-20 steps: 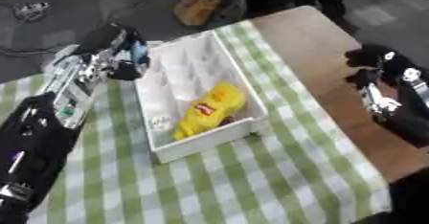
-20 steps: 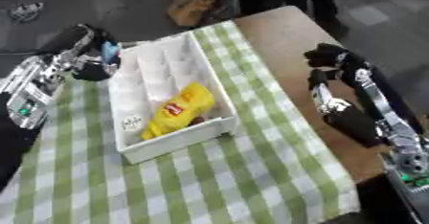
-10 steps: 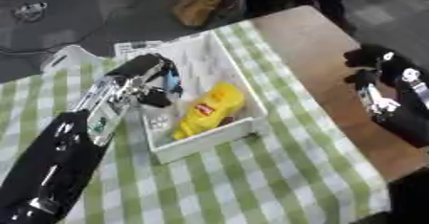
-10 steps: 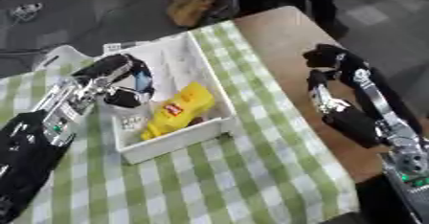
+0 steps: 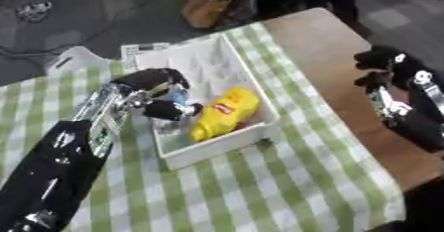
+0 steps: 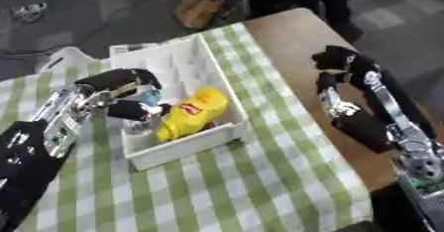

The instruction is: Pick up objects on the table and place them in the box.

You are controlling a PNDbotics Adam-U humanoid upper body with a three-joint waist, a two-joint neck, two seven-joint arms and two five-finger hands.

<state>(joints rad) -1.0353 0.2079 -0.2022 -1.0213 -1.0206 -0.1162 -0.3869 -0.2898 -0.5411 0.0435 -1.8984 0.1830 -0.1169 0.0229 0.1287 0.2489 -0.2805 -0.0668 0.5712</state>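
A wooden table [image 5: 325,47] carries a green-and-white checked cloth [image 5: 260,186] that covers its left and near parts; the bare wood shows at the far right. A white box [image 5: 227,145] sits on the cloth, left of centre, with its long axis running near to far. Inside the box, toward its near end, a yellow bottle [image 5: 224,113] with a red label lies on its side.

The left hand [image 5: 154,93] reaches in from the left and sits over the box's left wall. Its fingers and thumb are curled around a small object with a blue part [image 5: 177,95], held just above the box interior, beside the yellow bottle; its exact form cannot be made out.

The right hand [image 6: 340,73] hangs over the bare wood at the right, well apart from the box, fingers curled inward and grasping nothing.
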